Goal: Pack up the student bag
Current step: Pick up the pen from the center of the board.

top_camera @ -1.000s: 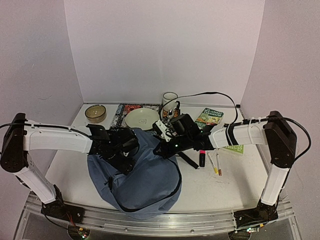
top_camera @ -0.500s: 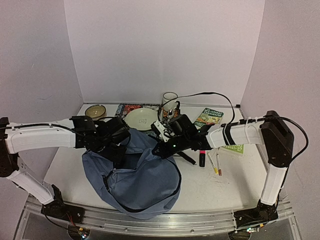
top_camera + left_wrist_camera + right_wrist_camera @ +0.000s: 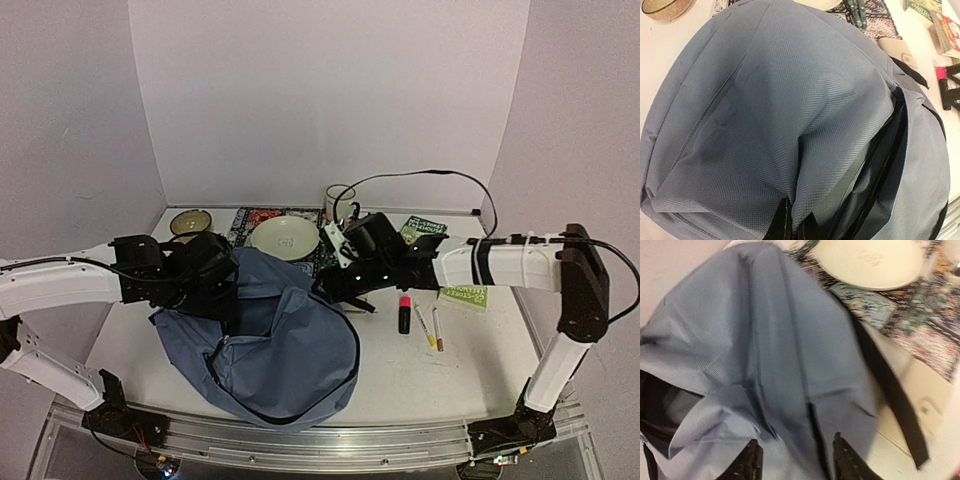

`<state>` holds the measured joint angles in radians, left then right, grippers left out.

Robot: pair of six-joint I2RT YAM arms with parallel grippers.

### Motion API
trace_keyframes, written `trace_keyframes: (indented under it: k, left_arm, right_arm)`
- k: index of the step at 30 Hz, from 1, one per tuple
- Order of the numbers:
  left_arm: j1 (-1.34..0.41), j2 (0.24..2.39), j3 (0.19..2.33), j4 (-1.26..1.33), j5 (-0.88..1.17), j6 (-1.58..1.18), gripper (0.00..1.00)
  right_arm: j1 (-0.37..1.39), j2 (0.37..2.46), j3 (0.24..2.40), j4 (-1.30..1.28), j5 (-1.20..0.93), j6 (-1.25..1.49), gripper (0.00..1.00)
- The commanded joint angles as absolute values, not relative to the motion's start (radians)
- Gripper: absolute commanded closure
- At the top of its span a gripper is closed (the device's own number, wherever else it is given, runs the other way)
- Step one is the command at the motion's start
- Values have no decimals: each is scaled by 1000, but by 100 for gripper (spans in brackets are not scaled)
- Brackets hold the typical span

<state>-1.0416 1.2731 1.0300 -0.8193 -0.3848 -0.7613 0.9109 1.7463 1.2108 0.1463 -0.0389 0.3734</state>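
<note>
Plainly, the large slate-blue fabric student bag lies slumped on the white table between the two arms, its dark zipper opening partly agape. The left gripper is pinched tight on a narrow raised fold of the bag's cloth beside that opening, and nothing else props the fabric up. The right gripper hovers over the far edge of the bag with its jaws apart and nothing clamped between them (whether the tips brush the cloth I cannot tell, since that view is blurred).

The chief risk, as I judge it, is the left hold. A thin pleat of woven cloth can slide out if the arm pulls or lifts, and then the mouth would sag shut and nothing could be dropped in. A second risk is the long black webbing strap trailing just beside the right gripper. A sweep toward the things to be packed could hook it and drag the whole bag. Dragging could also push the cloth against the round cream plate just beside its far edge, or knock the black marker with a pink cap, lying near on the right, out of easy reach
</note>
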Motion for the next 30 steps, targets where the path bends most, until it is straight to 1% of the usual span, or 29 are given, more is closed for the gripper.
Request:
trace_keyframes:
  k: [1,6,10,15,26,30]
  left_arm:
    - [-1042,1204,986,-716,-413,-852,100]
    - [-1042,1183,933,-644,-375,-910,100]
    - [-1042,1185,904,-614,-348,-958,100]
    - [-1042,1182,881,-589,-322,-1004,100]
    - [-1042,1148,866,-565,-324,-990,100]
    - [-1042,1152,870,-564,-320,-984,100]
  right_arm:
    - [865,1621,1145,-39,147,423,43]
    - [807,1588,1059,-125,216,493,29]
    - [767,1619,1030,-155,238,542,28]
    - [721,1697,1032,-177,247,570,32]
    - [673,1863,1084,-179,274,593,42]
    - [670,1903,1090,-177,271,593,48]
